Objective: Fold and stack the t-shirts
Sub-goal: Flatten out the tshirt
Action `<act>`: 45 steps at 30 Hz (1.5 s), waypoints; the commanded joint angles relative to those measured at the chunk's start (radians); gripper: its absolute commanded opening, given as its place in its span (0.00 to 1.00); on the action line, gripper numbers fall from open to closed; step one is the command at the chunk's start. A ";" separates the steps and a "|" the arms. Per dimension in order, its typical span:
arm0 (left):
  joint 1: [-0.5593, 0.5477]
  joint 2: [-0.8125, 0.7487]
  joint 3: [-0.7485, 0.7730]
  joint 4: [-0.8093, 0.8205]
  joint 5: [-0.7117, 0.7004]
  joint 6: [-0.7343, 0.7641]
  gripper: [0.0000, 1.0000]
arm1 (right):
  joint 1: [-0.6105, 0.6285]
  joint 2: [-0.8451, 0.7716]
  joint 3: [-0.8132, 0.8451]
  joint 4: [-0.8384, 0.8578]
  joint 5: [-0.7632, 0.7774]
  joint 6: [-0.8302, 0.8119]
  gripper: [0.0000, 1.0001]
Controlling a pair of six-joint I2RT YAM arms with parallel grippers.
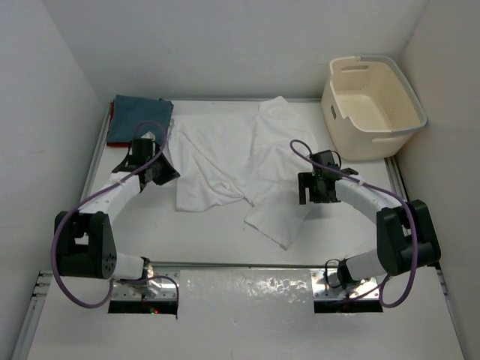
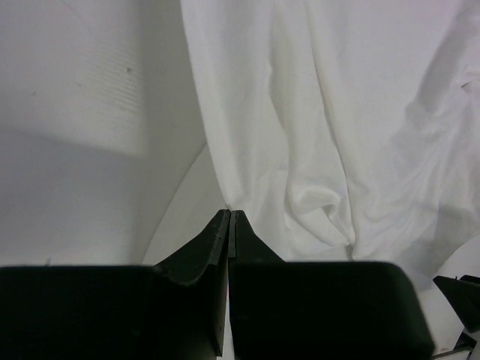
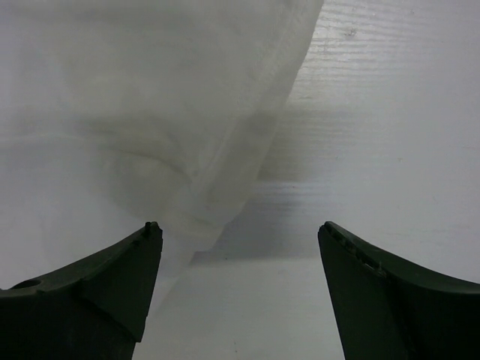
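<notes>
Two white walls [image 1: 45, 97] flank the white table [image 1: 210, 234]; left end effector [image 2: 229, 214] together, right end effector [image 3: 240, 229] apart.

Basket [image 1: 360, 135] blocks far right corner; white t-shirt [image 1: 225, 161] covers mid table [image 1: 217, 241]; near strip passable.

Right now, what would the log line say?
left gripper: shut at white t-shirt edge, grip unclear | right gripper: open over its hem | blue-grey t-shirt: folded
</notes>
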 commanded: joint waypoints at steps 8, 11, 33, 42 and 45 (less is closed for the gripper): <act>0.009 -0.142 -0.020 -0.078 0.018 0.045 0.00 | -0.011 0.008 -0.083 0.199 -0.027 0.122 0.69; 0.010 -0.161 -0.026 -0.093 0.010 0.051 0.00 | -0.013 0.016 -0.109 0.242 -0.081 0.152 0.62; 0.009 -0.303 0.159 -0.033 -0.062 0.045 0.00 | -0.107 -0.306 0.065 0.256 0.059 -0.007 0.00; 0.009 -0.345 0.358 0.004 -0.168 0.015 0.00 | -0.142 -0.397 0.208 0.234 0.232 -0.104 0.00; 0.010 -0.345 0.468 -0.004 -0.229 0.027 0.00 | -0.148 -0.417 0.283 0.274 0.284 -0.147 0.00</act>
